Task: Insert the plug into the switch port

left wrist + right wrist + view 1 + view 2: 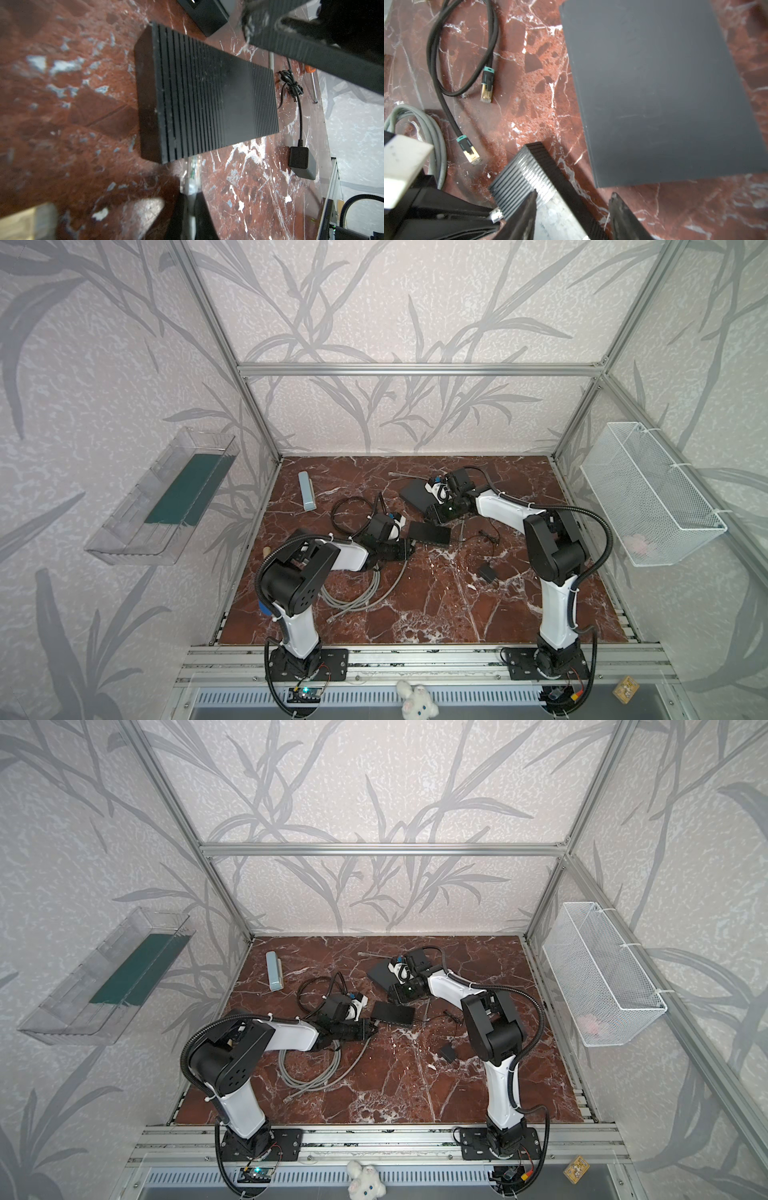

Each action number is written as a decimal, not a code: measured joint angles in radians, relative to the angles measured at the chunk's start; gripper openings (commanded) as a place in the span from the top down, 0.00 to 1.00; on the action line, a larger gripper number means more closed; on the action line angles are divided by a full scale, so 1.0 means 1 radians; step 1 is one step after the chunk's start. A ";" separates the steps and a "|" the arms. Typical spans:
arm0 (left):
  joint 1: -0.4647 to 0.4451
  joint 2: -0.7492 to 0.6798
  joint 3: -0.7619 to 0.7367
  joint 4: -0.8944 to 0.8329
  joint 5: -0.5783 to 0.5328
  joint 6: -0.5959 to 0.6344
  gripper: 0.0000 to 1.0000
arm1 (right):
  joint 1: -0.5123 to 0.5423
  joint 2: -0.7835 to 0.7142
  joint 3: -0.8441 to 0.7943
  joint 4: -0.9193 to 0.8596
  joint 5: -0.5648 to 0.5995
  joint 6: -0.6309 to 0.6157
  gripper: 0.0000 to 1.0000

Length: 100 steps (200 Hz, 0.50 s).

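Observation:
The switch (pixel 430 534) (pixel 392 1014) is a black ribbed box lying flat mid-table; the left wrist view shows its top (pixel 207 93). My left gripper (pixel 409 549) (pixel 192 199) is shut on the clear plug (pixel 192 176) of the grey cable. The plug's tip (pixel 496 215) sits at the switch's long front side, near its left end. The port is hidden, so I cannot tell whether the plug is in it. My right gripper (pixel 434 517) (pixel 573 195) is open over the switch's left end (pixel 529 172). One of its fingers (pixel 527 212) is above the ribbed top, the other beside the switch's edge.
A flat dark grey box (pixel 417 493) (pixel 664 93) lies just behind the switch. A black cable with teal-booted plugs (pixel 486 85) and the grey cable coil (pixel 353 589) lie on the left. A black power adapter (pixel 486 572) (pixel 301 162) and a screwdriver (pixel 311 83) lie on the right.

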 measured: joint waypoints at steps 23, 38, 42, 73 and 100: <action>0.000 0.000 0.000 0.000 -0.007 -0.024 1.00 | 0.011 0.025 0.031 -0.011 -0.002 -0.016 0.44; 0.001 -0.005 -0.001 -0.005 -0.021 -0.034 1.00 | 0.021 0.042 0.051 -0.022 0.002 -0.027 0.44; 0.001 -0.006 -0.001 -0.007 -0.024 -0.035 1.00 | 0.024 0.044 0.056 -0.026 0.003 -0.029 0.44; 0.001 -0.019 -0.003 -0.026 -0.054 -0.039 1.00 | 0.037 0.063 0.073 -0.055 0.016 -0.035 0.44; 0.001 -0.025 -0.005 -0.036 -0.071 -0.038 1.00 | 0.047 0.092 0.092 -0.088 0.019 -0.047 0.44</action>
